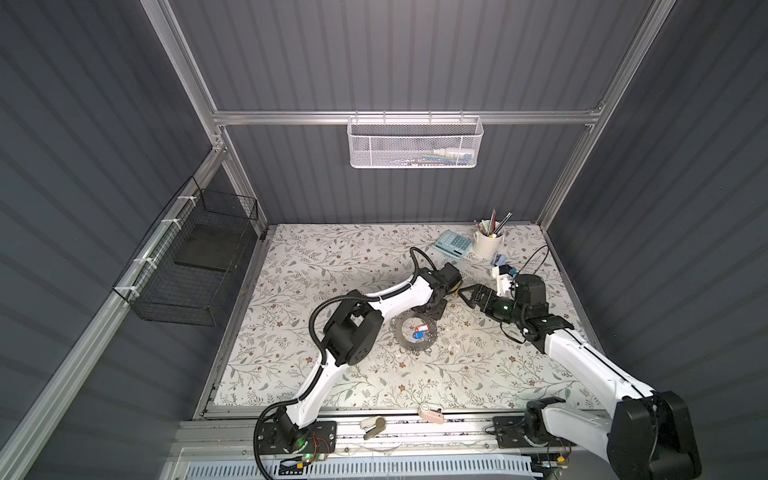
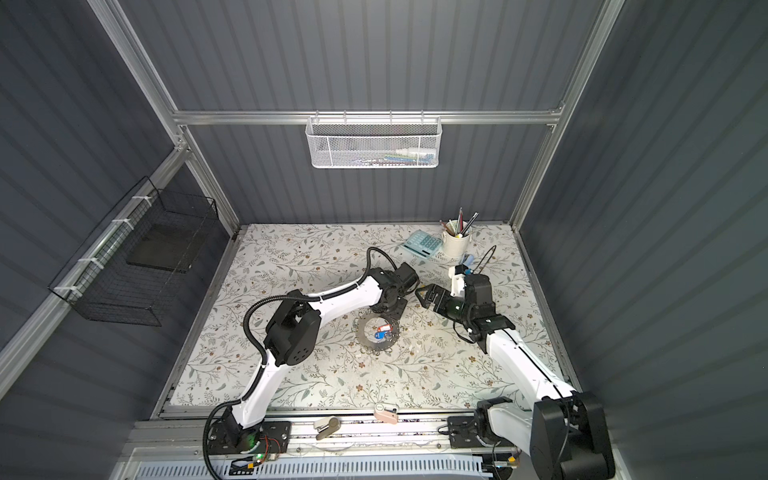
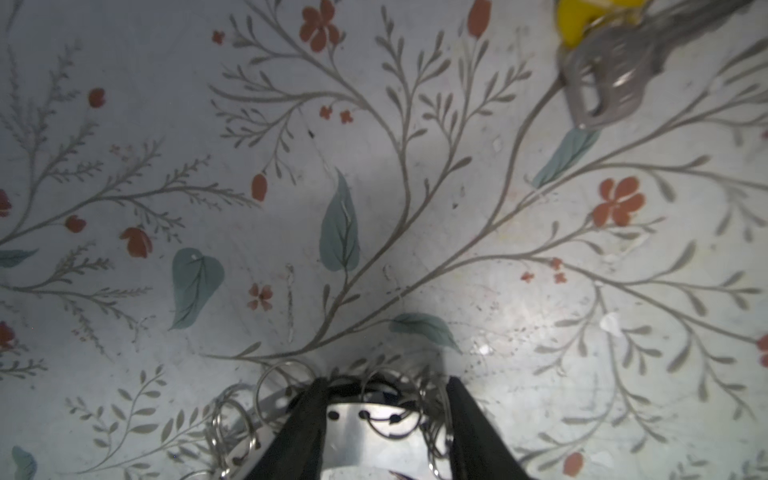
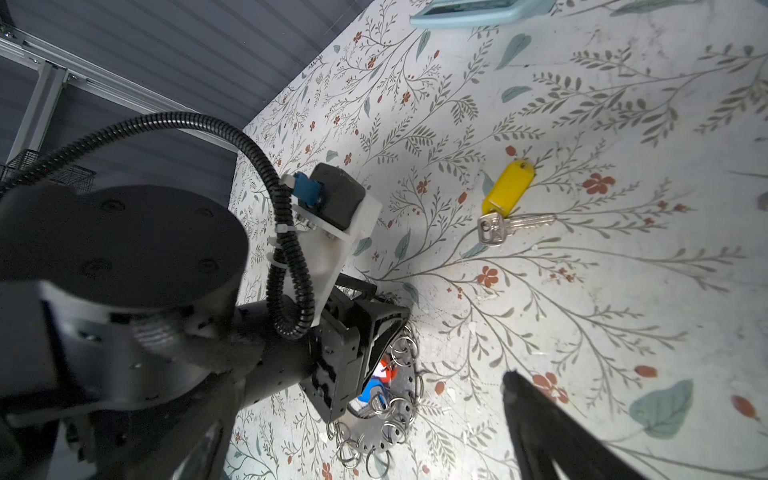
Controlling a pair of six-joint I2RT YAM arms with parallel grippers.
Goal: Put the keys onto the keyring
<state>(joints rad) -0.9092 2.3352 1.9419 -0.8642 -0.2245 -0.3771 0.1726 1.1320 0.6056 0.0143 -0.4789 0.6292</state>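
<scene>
Floral-print tabletop (image 1: 332, 374) in a grey panelled booth. Both top views: keyring (image 1: 400, 332) (image 2: 363, 332) lies flat mid-table, with the red-tagged key (image 1: 423, 327) (image 2: 386, 328) and blue-tagged key (image 1: 417, 334) (image 2: 379, 334) in its open centre. The left gripper (image 1: 433, 309) (image 2: 390, 309) is down at the keyring's far rim. The right gripper (image 1: 465, 293) (image 2: 422, 295) is up clear of that rim, jaws spread wide with nothing between them. A calculator (image 1: 453, 244) and pen pot (image 1: 488, 245) stand well behind the keyring, and a stapler (image 1: 372, 427) sits well in front of it. Left wrist view: two black fingers (image 3: 305, 419) stand partly apart astride a stretch of the keyring's band (image 3: 365, 440), with wire loops crowding them. Whether they clamp it cannot be told. The yellow-tagged key (image 3: 602, 70) is blurred and well apart from the keyring. Right wrist view: the yellow-tagged key (image 4: 509, 195) lies flat, well clear of the keyring (image 4: 380, 442). The red and blue tags show inside the ring, beside the left gripper. One finger (image 4: 536, 415) of the right gripper is well away from the keyring's loops.
</scene>
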